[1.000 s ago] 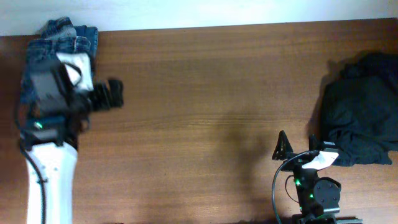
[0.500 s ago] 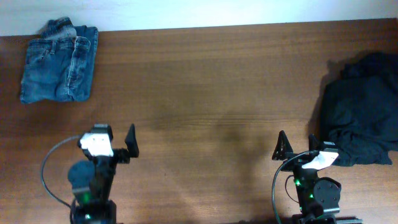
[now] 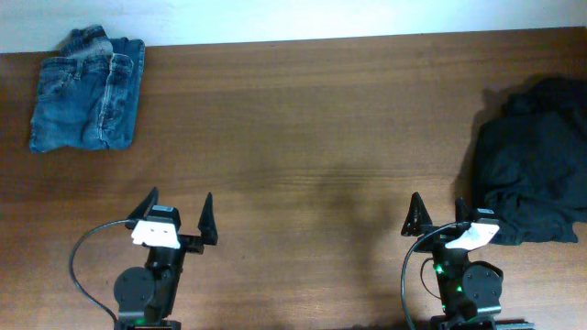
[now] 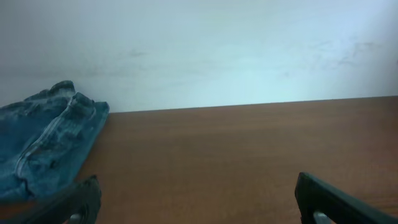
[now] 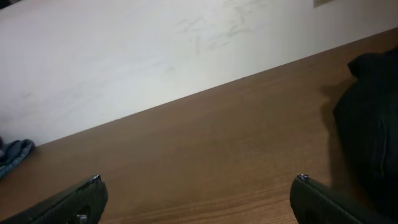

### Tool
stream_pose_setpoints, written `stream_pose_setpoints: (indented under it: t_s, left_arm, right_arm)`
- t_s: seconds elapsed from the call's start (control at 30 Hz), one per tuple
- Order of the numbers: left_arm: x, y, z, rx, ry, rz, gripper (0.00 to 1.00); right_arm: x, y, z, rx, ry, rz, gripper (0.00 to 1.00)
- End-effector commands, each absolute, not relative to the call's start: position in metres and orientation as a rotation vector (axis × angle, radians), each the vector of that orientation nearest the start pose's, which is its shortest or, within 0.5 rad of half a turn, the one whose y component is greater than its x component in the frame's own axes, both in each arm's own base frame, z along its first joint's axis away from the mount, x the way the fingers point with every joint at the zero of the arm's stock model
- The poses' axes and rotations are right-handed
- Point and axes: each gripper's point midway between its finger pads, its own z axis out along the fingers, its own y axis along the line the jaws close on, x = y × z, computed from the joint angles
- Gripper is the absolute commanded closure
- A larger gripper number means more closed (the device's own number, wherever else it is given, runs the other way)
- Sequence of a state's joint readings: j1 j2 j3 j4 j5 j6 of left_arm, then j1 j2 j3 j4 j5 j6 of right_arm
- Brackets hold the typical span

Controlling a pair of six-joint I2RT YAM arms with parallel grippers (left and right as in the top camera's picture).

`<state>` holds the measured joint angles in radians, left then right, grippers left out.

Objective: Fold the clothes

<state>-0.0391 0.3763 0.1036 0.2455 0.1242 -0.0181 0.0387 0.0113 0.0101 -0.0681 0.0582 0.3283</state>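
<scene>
From overhead, we see the folded blue jeans [image 3: 87, 92] lying at the far left corner of the brown wooden desk [image 3: 312, 119], close to the back edge. The black garment [image 3: 532, 165] sits in a loose, rumpled heap at the far right side, well apart from the jeans. The left end effector [image 3: 181, 196] hovers near the front edge on the left with its jaws spread wide and nothing between them. The right end effector [image 3: 438, 209] is near the front edge on the right, also spread wide and empty, just beside the near-left edge of the black heap.

In the left wrist view, we see the jeans [image 4: 43, 137] at the left against a pale wall [image 4: 217, 50], with both dark fingers [image 4: 74, 202] far apart over bare wood.

In the right wrist view, the black garment [image 5: 373, 130] fills the right edge, a sliver of denim [image 5: 12, 155] shows at far left, and the fingers [image 5: 329, 202] stand wide apart, gripping nothing.
</scene>
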Motion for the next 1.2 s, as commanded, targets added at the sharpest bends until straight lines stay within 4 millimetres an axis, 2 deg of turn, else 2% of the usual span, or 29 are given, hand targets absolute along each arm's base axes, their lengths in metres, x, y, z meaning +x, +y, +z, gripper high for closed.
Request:
stream_pose_setpoints:
  t_s: [0.0, 0.43, 0.63, 0.7, 1.17]
  left_arm:
    - [0.264, -0.027, 0.187, 0.102, 1.575, -0.111, 0.01]
    - [0.248, -0.016, 0.184, 0.063, 1.54, -0.066, 0.01]
    - [0.246, -0.006, 0.172, 0.028, 1.585, -0.039, 0.01]
    - [0.246, -0.001, 0.157, 0.005, 1.648, -0.019, 0.01]
    - [0.246, 0.0, 0.157, 0.001, 1.648, -0.015, 0.01]
  right_arm:
    - [0.246, -0.002, 0.157, 0.28, 1.625, 0.218, 0.01]
    - [0.246, -0.002, 0.157, 0.28, 1.625, 0.218, 0.02]
    - [0.246, -0.002, 0.157, 0.28, 1.625, 0.218, 0.01]
    - [0.246, -0.002, 0.157, 0.28, 1.625, 0.218, 0.01]
    - [0.246, -0.002, 0.157, 0.28, 1.625, 0.218, 0.01]
